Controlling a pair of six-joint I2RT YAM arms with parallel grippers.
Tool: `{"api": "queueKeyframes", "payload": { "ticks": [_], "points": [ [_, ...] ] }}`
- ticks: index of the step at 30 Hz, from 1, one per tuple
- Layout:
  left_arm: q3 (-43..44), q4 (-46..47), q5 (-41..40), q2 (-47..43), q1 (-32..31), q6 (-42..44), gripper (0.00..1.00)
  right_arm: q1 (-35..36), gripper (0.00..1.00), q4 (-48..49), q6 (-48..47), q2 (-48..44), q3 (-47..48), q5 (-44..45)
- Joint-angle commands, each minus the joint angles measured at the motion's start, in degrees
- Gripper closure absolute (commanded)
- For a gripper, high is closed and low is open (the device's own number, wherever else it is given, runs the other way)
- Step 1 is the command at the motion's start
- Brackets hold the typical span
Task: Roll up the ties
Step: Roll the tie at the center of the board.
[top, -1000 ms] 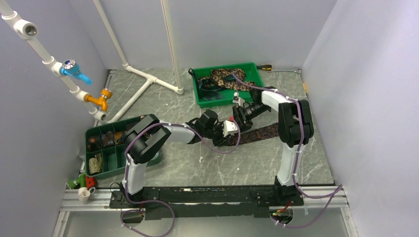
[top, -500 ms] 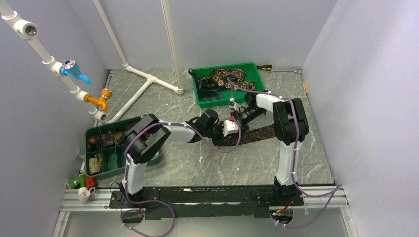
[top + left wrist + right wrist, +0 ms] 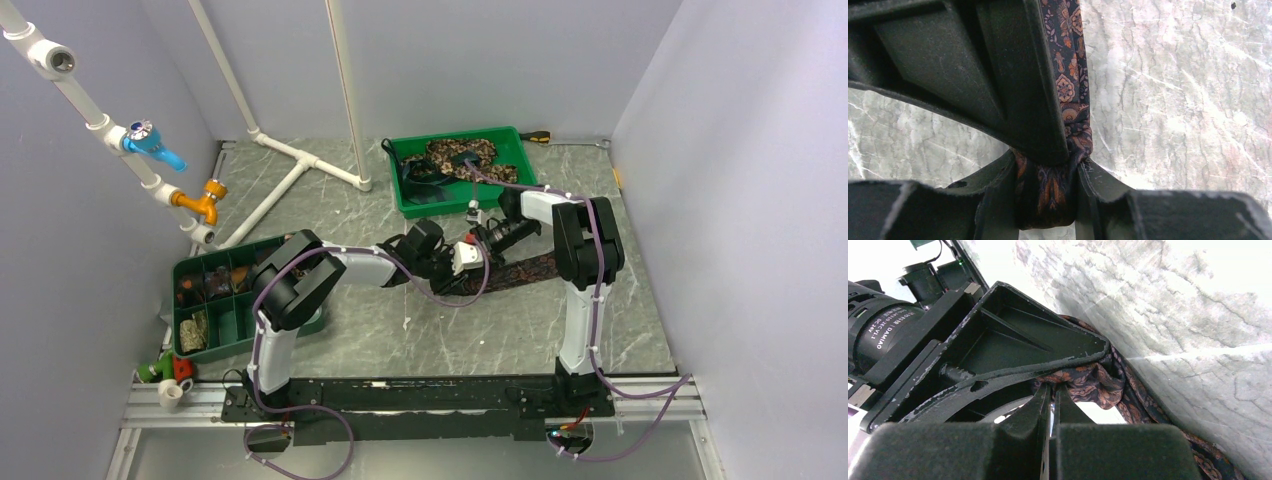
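**Mid-roll: tie end clamped between both grippers, centre of table**

The left gripper (image 3: 1048,182) is clamping a short rolled or folded bundle of the tie (image 3: 1068,75), one finger on each side of the fabric. The right gripper (image 3: 1050,402) is meeting it tip to tip with its jaws pressed together. Patterned cloth is bunching right at those tips, but I cannot tell whether a layer is actually caught between them.

The rest of the tie is lying flat on the table (image 3: 420,330), trailing away toward the right arm's side. More ties (image 3: 462,155) are sitting piled in the green tray (image 3: 440,207) at the back.

Handling judgement:
- The fabric is looking thin, limp and light, with no stiffness of its own.
- The weave is probably smooth, so the turns are likely to slip or spring loose if the clamp is eased.
- The bundle is already creasing unevenly on the right wrist view, so the roll may be going skewed.

Where to hold: across the full width of the rolled core, flat sides against the pads, not by one edge. The free tail is best left resting on the table for a little drag while turning.
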Motion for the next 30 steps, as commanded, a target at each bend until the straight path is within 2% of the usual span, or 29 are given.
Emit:
{"api": "queueKeyframes", "payload": {
  "ticks": [1,4,14,18,24,30],
  "points": [
    [-3.4,-13.3,-2.4,4.1,0.7,0.6,0.62,-1.5,1.0,5.7,-2.6,1.1,-2.4,15.2],
    [-4.5,-10.6,-1.0,2.6,0.7,0.5,0.48,-1.7,1.0,6.7,-2.6,1.4,-3.0,17.8],
    [-5.8,1.2,4.8,-0.6,0.8,1.1,0.34,-1.6,1.0,9.1,-2.2,1.7,-3.4,24.3],
    [-6.2,6.9,4.9,-0.5,0.8,0.9,0.32,-1.6,1.0,9.4,-1.3,2.7,-2.8,25.2],
    [-2.2,10.5,4.5,2.9,0.3,1.1,0.33,-1.6,1.0,9.1,-1.0,3.7,-1.7,26.1],
    [0.5,10.8,3.2,6.2,-0.3,6.7,0.31,-1.6,1.0,8.2,-1.4,4.7,-0.8,26.9]
  ]
}}
